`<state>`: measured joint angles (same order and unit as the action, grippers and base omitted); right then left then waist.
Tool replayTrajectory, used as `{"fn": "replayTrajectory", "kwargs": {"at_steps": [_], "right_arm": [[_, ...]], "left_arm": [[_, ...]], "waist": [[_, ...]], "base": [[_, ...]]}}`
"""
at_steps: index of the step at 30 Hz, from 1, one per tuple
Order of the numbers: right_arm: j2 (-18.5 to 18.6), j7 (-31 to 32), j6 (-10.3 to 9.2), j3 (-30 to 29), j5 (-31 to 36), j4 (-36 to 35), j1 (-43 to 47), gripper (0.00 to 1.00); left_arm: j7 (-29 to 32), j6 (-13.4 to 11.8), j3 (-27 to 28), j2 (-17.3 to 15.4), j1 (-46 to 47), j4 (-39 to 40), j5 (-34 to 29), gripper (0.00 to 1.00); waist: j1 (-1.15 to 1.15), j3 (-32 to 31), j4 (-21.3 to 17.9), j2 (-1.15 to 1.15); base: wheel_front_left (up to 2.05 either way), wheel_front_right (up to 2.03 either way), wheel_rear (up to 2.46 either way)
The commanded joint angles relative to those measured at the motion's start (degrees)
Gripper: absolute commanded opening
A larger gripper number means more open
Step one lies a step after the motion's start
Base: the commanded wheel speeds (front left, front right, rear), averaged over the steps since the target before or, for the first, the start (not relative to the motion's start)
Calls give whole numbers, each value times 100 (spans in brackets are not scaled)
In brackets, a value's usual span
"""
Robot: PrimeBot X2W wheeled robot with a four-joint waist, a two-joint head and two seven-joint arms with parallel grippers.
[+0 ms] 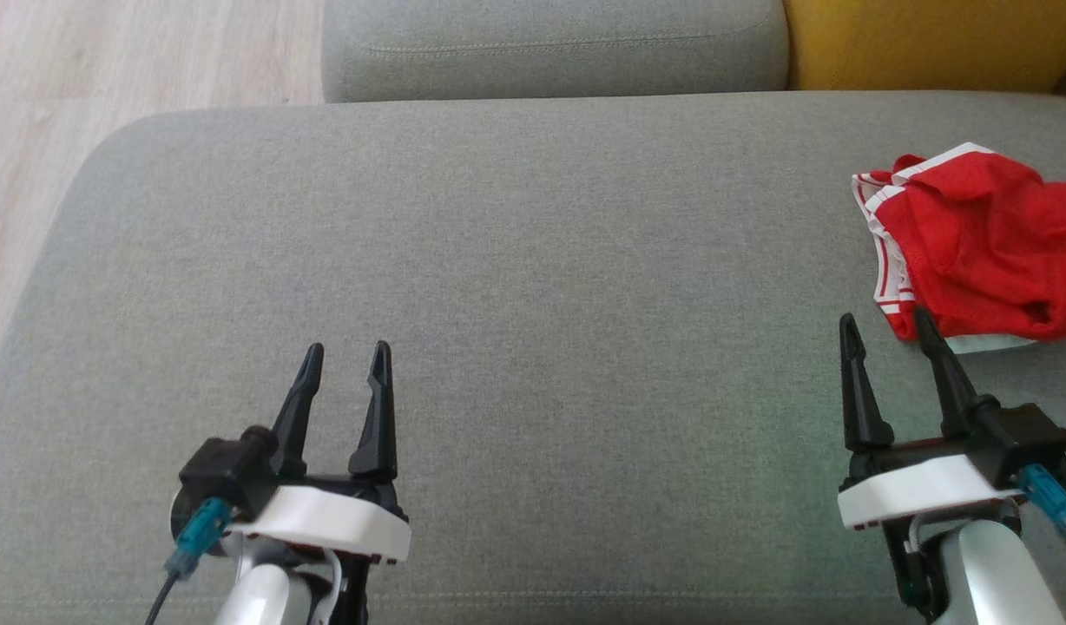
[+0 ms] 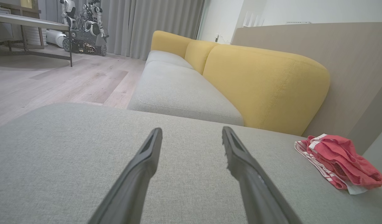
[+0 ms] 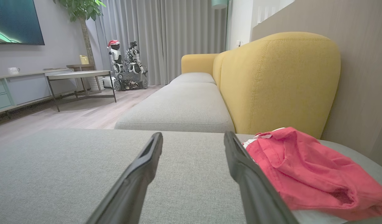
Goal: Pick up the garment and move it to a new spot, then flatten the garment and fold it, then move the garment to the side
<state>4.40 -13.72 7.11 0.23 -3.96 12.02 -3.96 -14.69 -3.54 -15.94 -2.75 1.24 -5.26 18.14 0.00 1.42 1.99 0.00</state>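
- Red garment [image 1: 976, 252] lies crumpled on grey cushion [image 1: 498, 260].
- Right jaws: released, empty, just beside the garment.
- Left jaws: released, empty, well apart from the garment.

A grey sofa cushion [image 1: 498, 243] spreads before me; crumpled red shorts [image 1: 984, 252] with white trim lie on it, toward my right, near the back.

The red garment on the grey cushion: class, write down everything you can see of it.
The red garment looks like mesh sports fabric, with white-striped trim along one edge and a white patch peeking out underneath. It lies crumpled and bunched, unfolded, on the grey cushion at its right side, near the yellow backrest. Nothing holds it; the open right pincer is just beside its near edge.
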Motion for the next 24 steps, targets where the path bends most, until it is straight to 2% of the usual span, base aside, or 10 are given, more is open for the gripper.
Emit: {"fn": "replayTrajectory", "kwargs": {"at_steps": [1, 10, 21, 22, 24], "right_arm": [[3, -82, 37, 131, 33, -195, -151, 100], [-35, -95, 37, 120, 70, -159, -133, 100], [-74, -101, 37, 165, 65, -119, -138, 100], [-53, -43, 0, 16, 3, 49, -1, 0], [-56, -39, -1, 24, -4, 181, 16, 0]], "left_arm": [[-31, -21, 173, -12, 158, 195, -35, 100], [-31, 227, 263, -12, 138, 58, 307, 100], [-31, 281, 432, -12, 83, 124, 393, 100], [0, 261, 238, -1, -47, -44, 424, 0], [3, 257, 221, 0, -95, -159, 425, 0]], "waist": [[0, -6, 5, 0], [0, -24, 23, 0], [0, -20, 23, 0], [0, -23, 23, 0], [0, -24, 23, 0]], "base": [[0, 0, 0], [0, 0, 0], [0, 0, 0], [0, 0, 0], [0, 0, 0]]}}
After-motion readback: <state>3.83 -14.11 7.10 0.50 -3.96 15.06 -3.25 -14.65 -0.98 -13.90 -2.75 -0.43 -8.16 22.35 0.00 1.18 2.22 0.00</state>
